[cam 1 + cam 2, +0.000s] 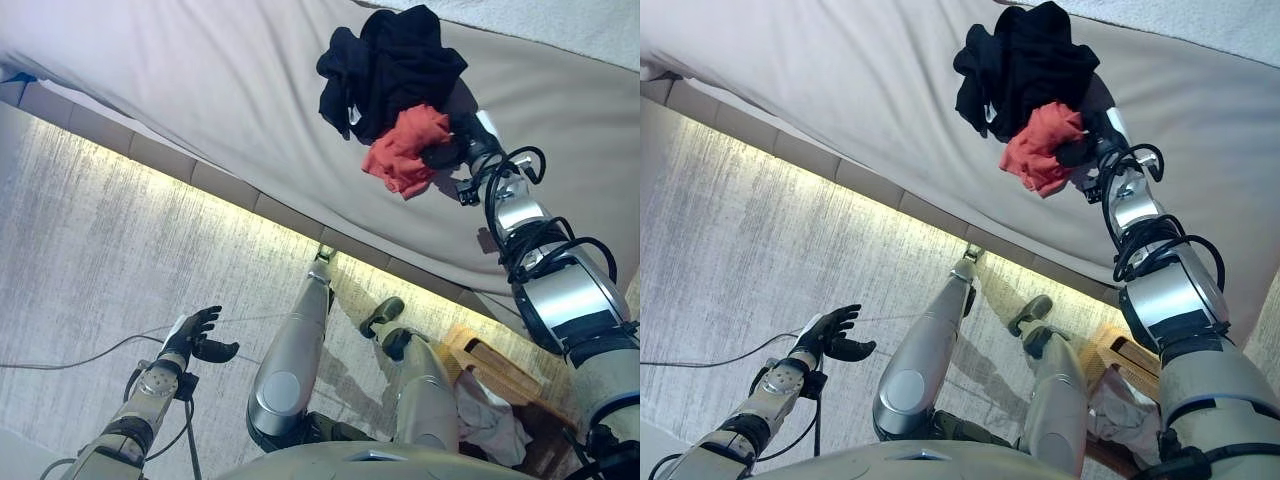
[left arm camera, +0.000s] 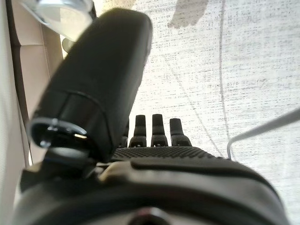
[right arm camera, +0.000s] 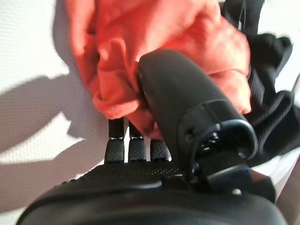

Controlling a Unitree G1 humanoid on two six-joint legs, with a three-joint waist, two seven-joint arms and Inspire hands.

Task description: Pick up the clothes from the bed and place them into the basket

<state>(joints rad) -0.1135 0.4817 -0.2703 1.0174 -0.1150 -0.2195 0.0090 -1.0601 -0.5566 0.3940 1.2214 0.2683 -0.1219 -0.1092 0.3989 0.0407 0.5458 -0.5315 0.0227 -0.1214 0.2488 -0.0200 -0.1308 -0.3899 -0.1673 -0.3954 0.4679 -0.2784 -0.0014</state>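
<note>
A crumpled red garment lies on the grey bed against a heap of black clothes. My right hand reaches onto the bed, and its fingers and thumb are curled into the red garment. The black clothes lie just past it. My left hand hangs open over the floor, far from the bed, with nothing in it. A wooden basket stands on the floor at the lower right, with pale cloth inside.
The bed's edge runs diagonally across the view, lit underneath. Pale carpet covers the floor on the left. A white blanket lies at the bed's far right.
</note>
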